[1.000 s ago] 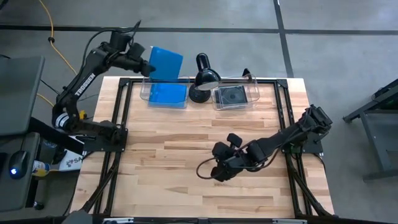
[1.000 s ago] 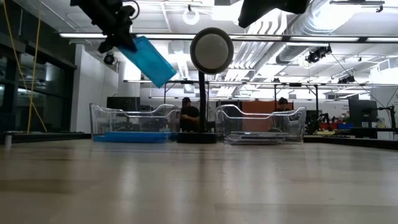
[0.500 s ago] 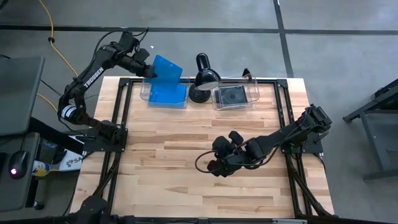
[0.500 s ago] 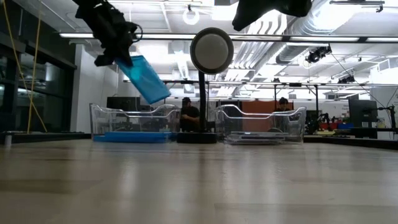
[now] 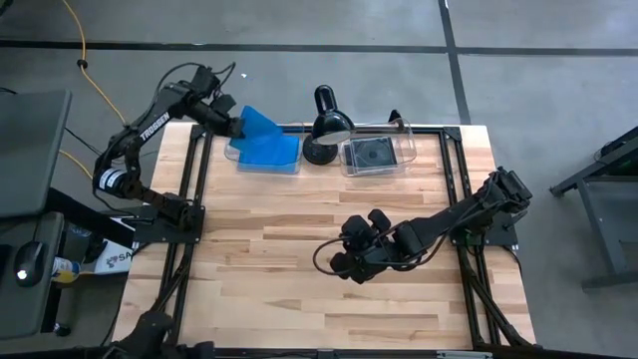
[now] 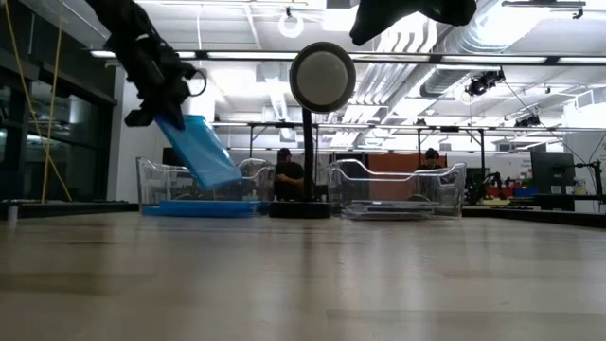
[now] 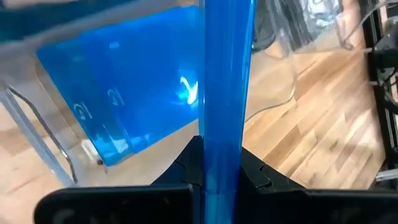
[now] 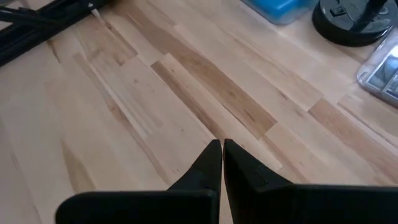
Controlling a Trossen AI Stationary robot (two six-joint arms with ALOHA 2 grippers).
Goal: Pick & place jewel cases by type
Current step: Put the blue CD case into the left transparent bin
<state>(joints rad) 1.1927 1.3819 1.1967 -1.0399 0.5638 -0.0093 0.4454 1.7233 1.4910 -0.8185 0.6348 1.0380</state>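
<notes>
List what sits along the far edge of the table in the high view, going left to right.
Left tool shut on a tilted blue jewel case → left bin holding blue cases → black desk lamp → right bin holding a dark case.

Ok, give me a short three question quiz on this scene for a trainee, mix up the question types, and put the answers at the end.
1. True or false: the left gripper holds a blue jewel case tilted over the left bin.
2. Multiple choice: what lies in the right bin? A) a blue case B) a dark jewel case C) nothing that shows
3. In one word, what stands between the two bins?

Key
1. True; the left wrist view shows the case edge-on between the fingers, above the blue cases already in that bin.
2. B, the dark jewel case.
3. A lamp. The right gripper, shut and empty, waits over mid table.
</notes>
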